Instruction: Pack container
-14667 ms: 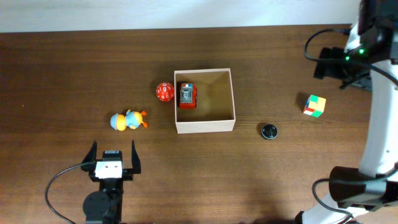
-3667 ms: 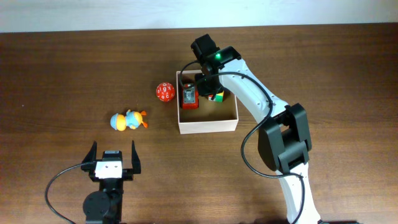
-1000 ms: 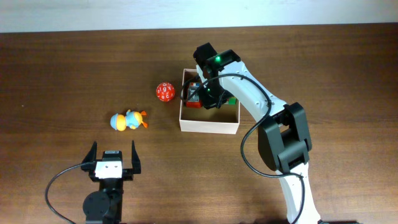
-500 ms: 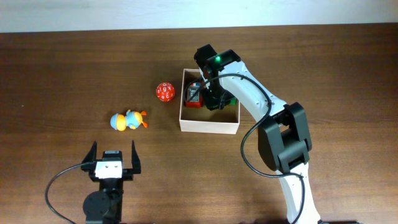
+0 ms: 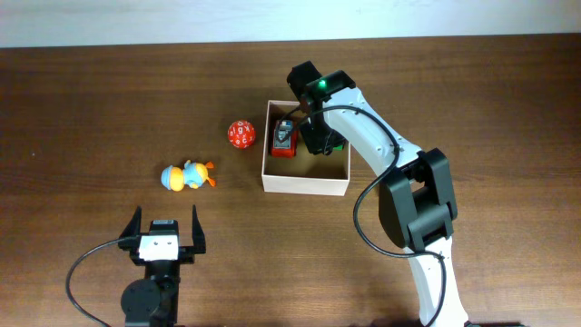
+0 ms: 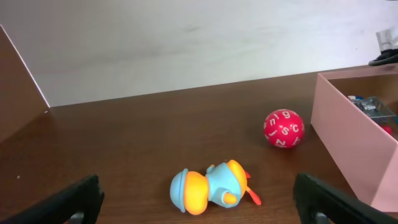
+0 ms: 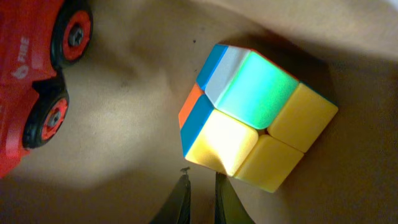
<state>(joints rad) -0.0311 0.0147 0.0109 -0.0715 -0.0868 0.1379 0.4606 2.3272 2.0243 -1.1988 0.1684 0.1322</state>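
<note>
The container is a square white-walled box with a tan floor, standing mid-table. Inside lie a red toy truck and a multicoloured cube, of which only a green corner shows from above. My right gripper reaches down into the container. It is shut and empty, its tips just beside the cube's yellow face. My left gripper rests open near the front edge. Its fingers frame a blue and orange duck toy.
A red lettered ball sits on the table just left of the container's left wall. The right arm stretches from the front right across the table to the box.
The right gripper has shifted slightly to the right inside the container and stays shut. The left arm, duck and ball have not moved.
</note>
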